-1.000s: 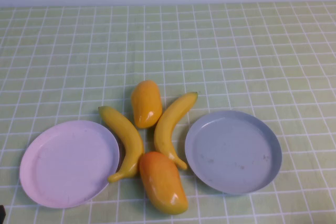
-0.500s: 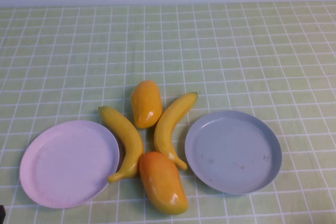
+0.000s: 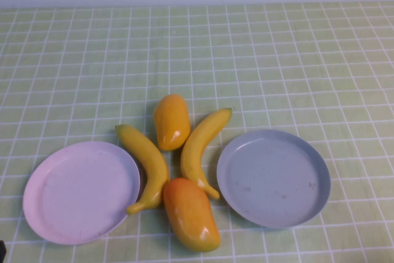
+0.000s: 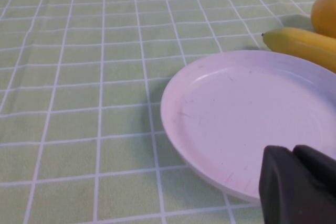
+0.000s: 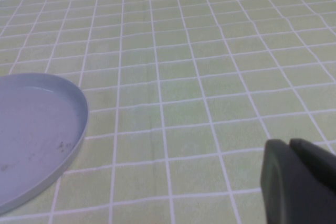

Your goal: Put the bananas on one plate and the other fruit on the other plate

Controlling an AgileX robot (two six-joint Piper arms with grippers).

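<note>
Treat the glossy, rigid bananas (image 3: 148, 164) between pink plate (image 3: 80, 190) and grey-blue plate (image 3: 274, 177) as slippery; grip mid-length; left hand (image 4: 299, 184) and right hand (image 5: 296, 182) near those plates, both closed and empty.

Checked green cloth-covered table (image 3: 277, 47): bears all items.
Round shallow pale pink plate (image 3: 81, 190): near left.
Round shallow grey-blue plate (image 3: 273, 178): near right.
2 long curved yellow plastic bananas between the plates: left banana (image 3: 145, 165) just beside the pink plate's rim; right banana (image 3: 201, 148) near the grey-blue plate.
2 plump orange-yellow mangoes: far mango (image 3: 172, 121) between the bananas' far ends; near mango (image 3: 191, 214) touching the right banana's near tip.
Left gripper (image 4: 299, 184): left of the pink plate's near edge.
Right gripper (image 5: 299, 182): over cloth, right of the grey-blue plate.
</note>
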